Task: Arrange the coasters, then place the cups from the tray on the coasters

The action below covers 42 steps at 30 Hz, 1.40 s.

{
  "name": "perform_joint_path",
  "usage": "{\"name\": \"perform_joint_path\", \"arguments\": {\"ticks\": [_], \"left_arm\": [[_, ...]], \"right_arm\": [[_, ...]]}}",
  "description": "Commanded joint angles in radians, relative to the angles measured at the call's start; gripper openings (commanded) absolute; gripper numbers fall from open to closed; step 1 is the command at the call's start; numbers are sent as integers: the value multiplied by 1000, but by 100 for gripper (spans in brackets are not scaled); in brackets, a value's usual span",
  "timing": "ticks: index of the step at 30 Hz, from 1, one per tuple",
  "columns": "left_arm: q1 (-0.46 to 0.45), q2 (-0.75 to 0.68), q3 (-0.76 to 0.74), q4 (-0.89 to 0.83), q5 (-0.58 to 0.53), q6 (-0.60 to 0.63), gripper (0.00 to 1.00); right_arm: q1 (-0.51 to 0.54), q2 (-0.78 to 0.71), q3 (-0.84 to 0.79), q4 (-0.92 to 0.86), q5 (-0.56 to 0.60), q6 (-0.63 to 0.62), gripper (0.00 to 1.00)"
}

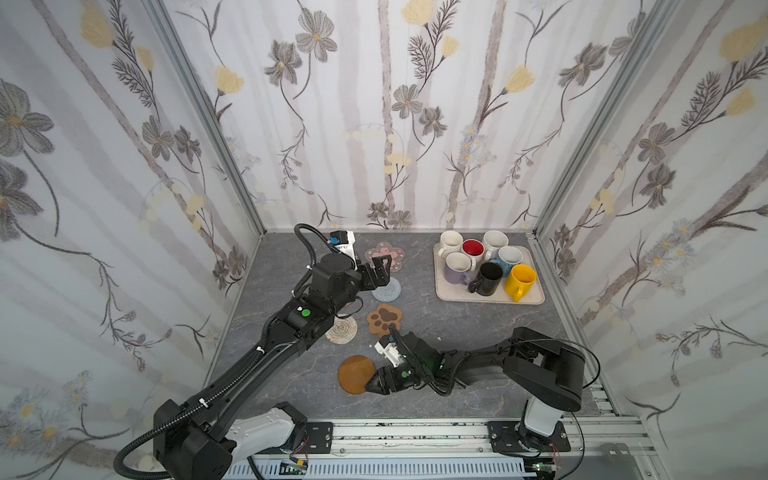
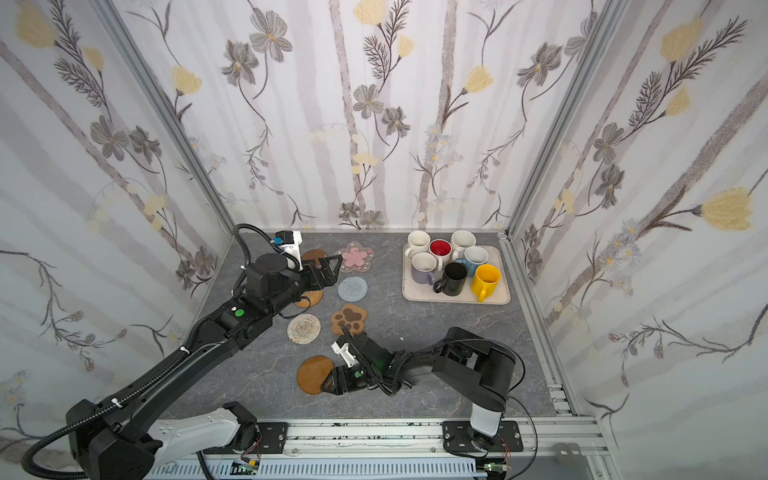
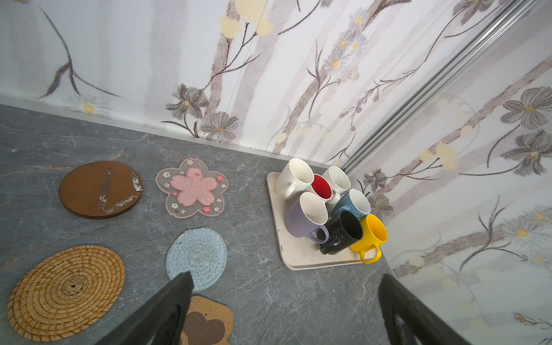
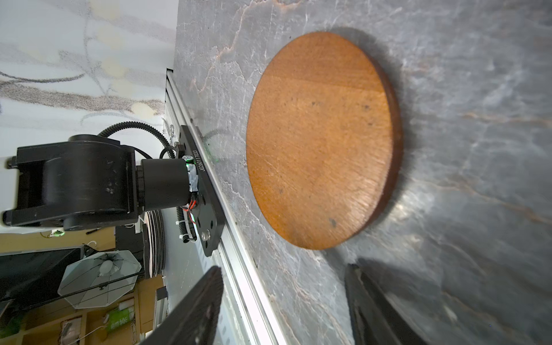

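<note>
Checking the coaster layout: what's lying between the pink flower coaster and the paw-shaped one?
The grey-blue woven round coaster lies between the pink flower coaster and the paw coaster. Both top views show it.

I see seven cups upright, crowded on the beige tray; seven coasters lie spread over the bench.
</note>
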Motion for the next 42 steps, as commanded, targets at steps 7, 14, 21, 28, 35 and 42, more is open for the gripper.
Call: {"name": "perform_joint_path", "arguments": {"ticks": [7,14,21,28,35,42], "left_arm": [[3,-16,-10,7,0,6,100],[10,-21,-11,-3,11,17,100],[12,-23,-11,-17,-2,54,100],[12,-12,-6,-21,6,114,100],[10,60,38,-28,24,106,100],[-10,171,107,-36,5,93,100]], "right_arm": [[15,80,112,25,-61,-6,67],[13,144,211,-10,-82,-28,67],[-4,181,269,-27,-95,-37,67],[-53,90,177,25,-73,-39,67],[-121,-113,11,-30,17,-106,67],[-257,-370,-68,-242,135,-233,71]]}}
